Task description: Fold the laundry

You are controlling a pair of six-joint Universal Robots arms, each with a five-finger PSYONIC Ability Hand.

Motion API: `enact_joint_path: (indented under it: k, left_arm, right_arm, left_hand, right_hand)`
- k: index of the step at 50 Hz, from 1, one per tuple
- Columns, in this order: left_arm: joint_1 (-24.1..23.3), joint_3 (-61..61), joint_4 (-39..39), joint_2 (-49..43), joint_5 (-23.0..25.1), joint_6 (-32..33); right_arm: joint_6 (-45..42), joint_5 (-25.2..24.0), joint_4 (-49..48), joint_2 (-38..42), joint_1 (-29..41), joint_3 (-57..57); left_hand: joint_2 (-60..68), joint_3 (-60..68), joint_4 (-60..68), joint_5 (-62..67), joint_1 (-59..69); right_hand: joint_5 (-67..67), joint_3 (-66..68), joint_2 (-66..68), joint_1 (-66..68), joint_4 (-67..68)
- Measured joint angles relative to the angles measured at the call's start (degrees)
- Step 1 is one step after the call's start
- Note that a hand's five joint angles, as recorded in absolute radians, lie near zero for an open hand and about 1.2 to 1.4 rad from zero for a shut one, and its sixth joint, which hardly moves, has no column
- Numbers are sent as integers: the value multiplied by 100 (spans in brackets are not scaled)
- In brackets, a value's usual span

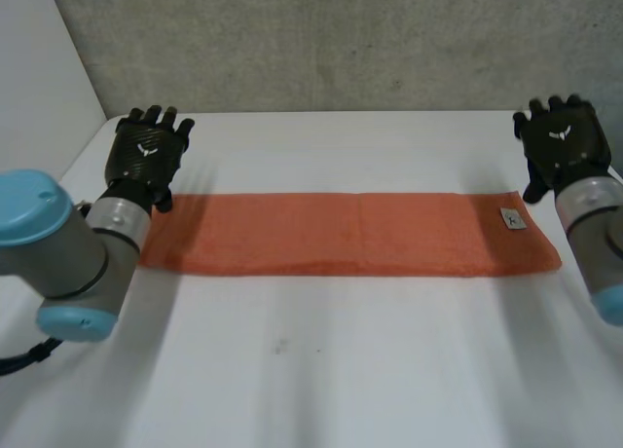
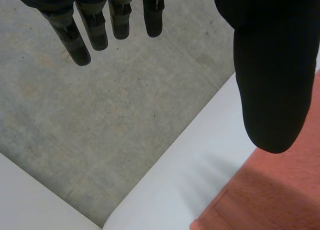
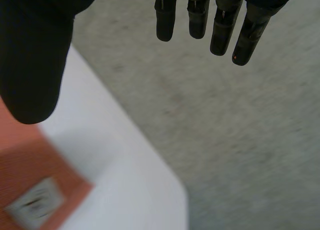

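The right hand (image 3: 35, 55) is seen with its fingers (image 3: 165, 20) straight and apart from the thumb, and nothing is held. Under the thumb, a corner of the orange cloth (image 3: 50, 165) is laid flat on the white table (image 3: 120, 165), and a white label (image 3: 35, 207) is seen near that corner. A grey surface (image 3: 235, 140) is seen beyond the table's edge.

This looks like a robot lab, a test bench and no home: a plain white table (image 1: 321, 370) against a bare grey concrete wall (image 1: 341, 39), a white panel (image 1: 39, 68) by its left edge, and the left arm (image 1: 68, 248) and right arm (image 1: 596, 236) at its sides.
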Motion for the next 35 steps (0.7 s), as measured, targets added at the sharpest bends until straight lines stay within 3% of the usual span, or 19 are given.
enact_joint_path:
  k: [6, 12, 13, 18, 35]
  left_arm:
    - [25, -698, -41, 653, 5, -495]
    - [95, -1228, -96, 1154, 13, -1511]
    - [108, -1274, -100, 1188, 15, -1642]
    - [155, -1423, -109, 1241, 26, -2064]
    - [184, -1476, -100, 1171, 30, -2091]
  right_arm:
    - [212, -597, 1222, -372, -378, 358]
    - [299, -1019, 2081, -438, -779, 571]
    - [297, -1061, 2136, -433, -842, 608]
    - [271, -1213, 2130, -361, -1104, 743]
    - [209, -1700, 1188, 527, -1670, 713]
  left_hand:
    - [0, 0, 0, 0, 0]
    - [0, 0, -3, 0, 0]
    - [-4, 0, -9, 0, 0]
    - [-4, 0, -9, 0, 0]
    - [-7, 0, -7, 0, 0]
  right_hand:
    - [1, 27, 18, 0, 12]
    - [145, 316, 173, 21, 159]
    - [590, 799, 720, 443, 661]
    - [1209, 1496, 1420, 1102, 1398]
    - [2395, 2766, 2726, 2191, 2643]
